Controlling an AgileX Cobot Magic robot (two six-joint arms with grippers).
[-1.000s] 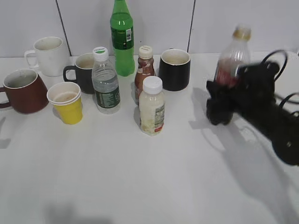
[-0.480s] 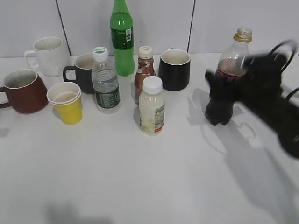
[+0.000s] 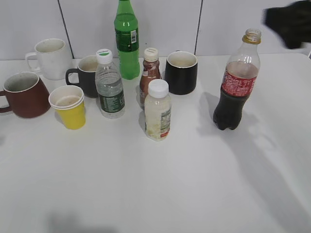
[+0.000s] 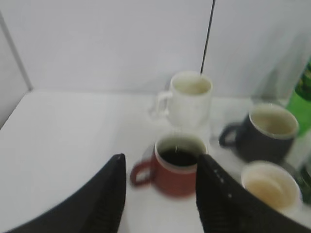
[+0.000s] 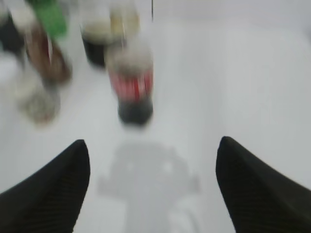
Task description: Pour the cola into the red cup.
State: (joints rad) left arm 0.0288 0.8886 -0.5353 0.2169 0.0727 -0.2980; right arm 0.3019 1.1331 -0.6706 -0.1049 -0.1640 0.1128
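The cola bottle (image 3: pixel 235 80) stands upright and uncapped on the right of the table, dark liquid in its lower half. It appears blurred in the right wrist view (image 5: pixel 132 85). My right gripper (image 3: pixel 287 22) is high at the top right, away from the bottle; in its wrist view it (image 5: pixel 153 187) is wide open and empty. The red cup (image 3: pixel 24 94) sits at the far left. In the left wrist view the red cup (image 4: pixel 177 165) holds dark liquid, and it sits just beyond my open, empty left gripper (image 4: pixel 160 194). The left gripper is out of the exterior view.
A white mug (image 3: pixel 50 57), dark mug (image 3: pixel 86 74), yellow paper cup (image 3: pixel 69 107), water bottle (image 3: pixel 109 85), green bottle (image 3: pixel 127 39), brown sauce bottle (image 3: pixel 149 73), white-capped milky bottle (image 3: pixel 158 110) and black mug (image 3: pixel 181 72) stand between the cup and the cola.
My right gripper let go of the cola bottle and rose up and to the right. The bottle now stands free and upright on the table.
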